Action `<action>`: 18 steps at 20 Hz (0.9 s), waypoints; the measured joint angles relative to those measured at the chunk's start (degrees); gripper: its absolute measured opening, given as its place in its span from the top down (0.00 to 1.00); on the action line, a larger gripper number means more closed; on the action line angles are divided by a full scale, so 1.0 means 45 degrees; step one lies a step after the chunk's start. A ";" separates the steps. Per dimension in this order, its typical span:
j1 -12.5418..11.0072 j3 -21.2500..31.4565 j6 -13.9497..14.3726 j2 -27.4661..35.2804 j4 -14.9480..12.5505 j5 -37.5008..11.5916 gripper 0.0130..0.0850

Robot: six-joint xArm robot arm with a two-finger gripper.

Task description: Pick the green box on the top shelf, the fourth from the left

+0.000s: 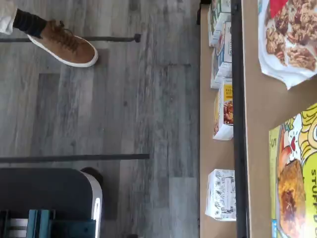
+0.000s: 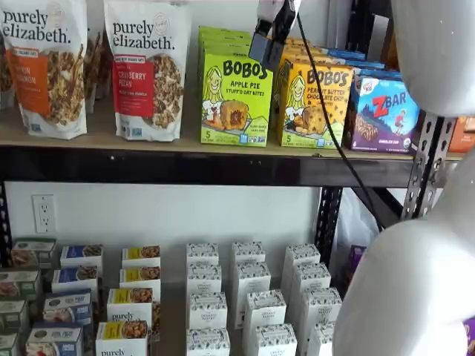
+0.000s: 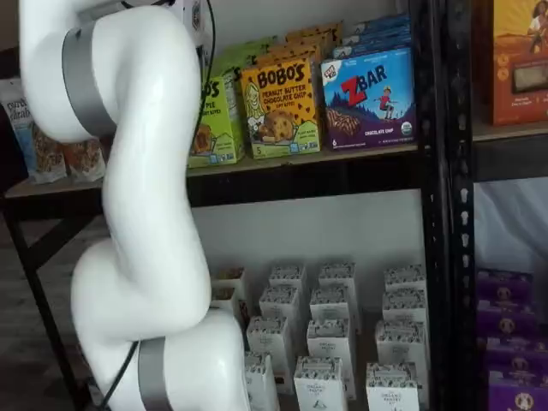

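Note:
The green box (image 2: 234, 100) stands upright at the front of the top shelf (image 2: 89, 142), reading Bobo's Apple Pie, with more lime-green boxes behind it. The arm hides part of the green box (image 3: 216, 120) in a shelf view. The wrist view shows the green box's (image 1: 294, 178) printed face and the top shelf's (image 1: 260, 124) tan board. My gripper (image 2: 272, 33) hangs from the picture's top edge, just in front of and above the box's upper right corner, a cable trailing beside it. Its black fingers stand apart, open, holding nothing and not touching the box.
A yellow-orange Bobo's box (image 2: 315, 104) and a blue Zbar box (image 2: 382, 111) stand right of the green one; a Purely Elizabeth granola bag (image 2: 147, 70) stands to its left. Small cartons (image 2: 208, 308) fill the lower shelf. A person's brown shoe (image 1: 64, 44) is on the floor.

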 joint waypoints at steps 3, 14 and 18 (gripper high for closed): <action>-0.0139 0.0178 -0.0040 -0.0180 0.0461 -0.0431 0.00; -0.0111 0.1525 -0.0072 -0.1089 0.0836 -0.2810 0.00; -0.0020 0.2268 -0.0093 -0.1449 0.0791 -0.4139 0.00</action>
